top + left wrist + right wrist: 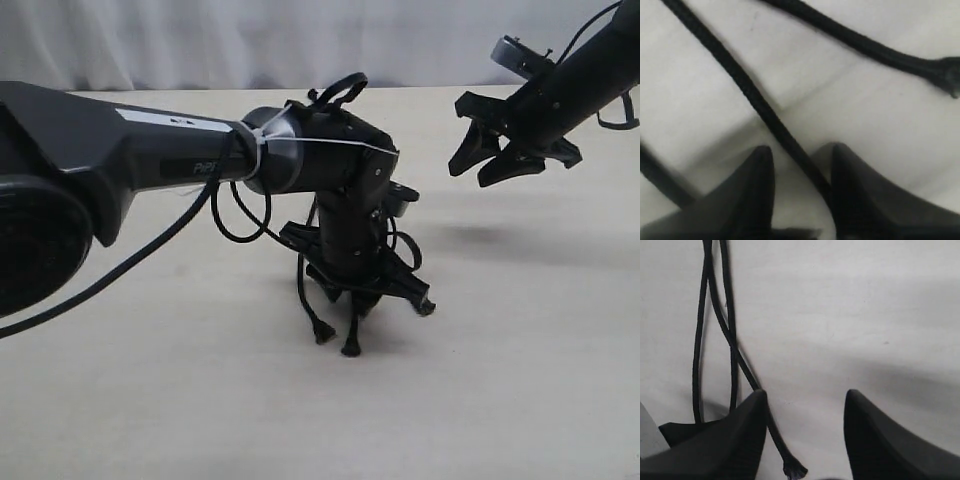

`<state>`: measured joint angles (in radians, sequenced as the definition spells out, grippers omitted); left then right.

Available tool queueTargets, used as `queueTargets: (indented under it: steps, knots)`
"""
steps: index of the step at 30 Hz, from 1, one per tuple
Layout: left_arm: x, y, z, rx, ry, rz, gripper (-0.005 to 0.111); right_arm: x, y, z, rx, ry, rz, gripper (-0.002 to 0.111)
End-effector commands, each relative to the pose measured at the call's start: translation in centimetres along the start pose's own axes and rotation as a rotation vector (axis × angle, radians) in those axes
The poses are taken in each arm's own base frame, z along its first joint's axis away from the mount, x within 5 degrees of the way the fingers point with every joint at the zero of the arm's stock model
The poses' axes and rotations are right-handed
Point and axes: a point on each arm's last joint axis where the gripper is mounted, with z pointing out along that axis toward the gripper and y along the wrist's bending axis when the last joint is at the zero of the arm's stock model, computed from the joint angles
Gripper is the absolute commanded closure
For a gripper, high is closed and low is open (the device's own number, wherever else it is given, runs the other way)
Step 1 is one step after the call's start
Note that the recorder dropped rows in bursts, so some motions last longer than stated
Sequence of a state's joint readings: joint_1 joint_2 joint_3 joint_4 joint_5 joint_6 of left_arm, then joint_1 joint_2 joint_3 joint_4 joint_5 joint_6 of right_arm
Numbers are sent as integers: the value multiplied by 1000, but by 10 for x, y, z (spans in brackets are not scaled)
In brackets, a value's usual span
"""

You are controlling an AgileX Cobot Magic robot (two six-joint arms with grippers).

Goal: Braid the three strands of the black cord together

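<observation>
Between left tool (801, 147) tips: strand (747, 90) runs roughly along tool.

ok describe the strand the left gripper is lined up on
Follow the big dark left arm down to the pale table. Straddled by the open left gripper runs one thin black twisted cord strand; the neighbouring strand shows a flared tip, this one's end is hidden.

left gripper (358, 296) low over strands (323, 333) on table (200, 400), right gripper (470, 174) raised right
</observation>
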<state>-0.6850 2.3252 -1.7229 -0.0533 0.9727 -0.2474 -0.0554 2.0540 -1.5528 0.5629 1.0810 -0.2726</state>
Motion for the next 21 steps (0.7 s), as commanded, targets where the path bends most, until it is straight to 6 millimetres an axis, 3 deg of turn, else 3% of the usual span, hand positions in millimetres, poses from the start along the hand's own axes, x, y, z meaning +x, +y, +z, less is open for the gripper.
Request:
queueTargets:
  steps: [1, 3, 8, 10, 15, 21]
  knots:
    - [-1, 1, -8, -37, 14, 8, 96, -1, 0, -4, -1, -20, 3, 62]
    - [-6, 2, -26, -63, -19, 31, 107, -1, 2, -4, -2, -18, -1, 62]
    - [-18, 13, -80, -172, -142, 80, 107, -1, 4, -3, -5, -23, -3, 62]
    - [-18, 23, -89, -218, -151, 81, 107, -1, 6, -1, -5, -19, -11, 62]
    - [-20, 59, -87, -243, -100, 3, 107, 1, 16, 3, -13, -9, -29, 62]
    - [-11, 85, -65, -250, -56, -45, 107, 1, 27, 9, -22, -18, -50, 62]
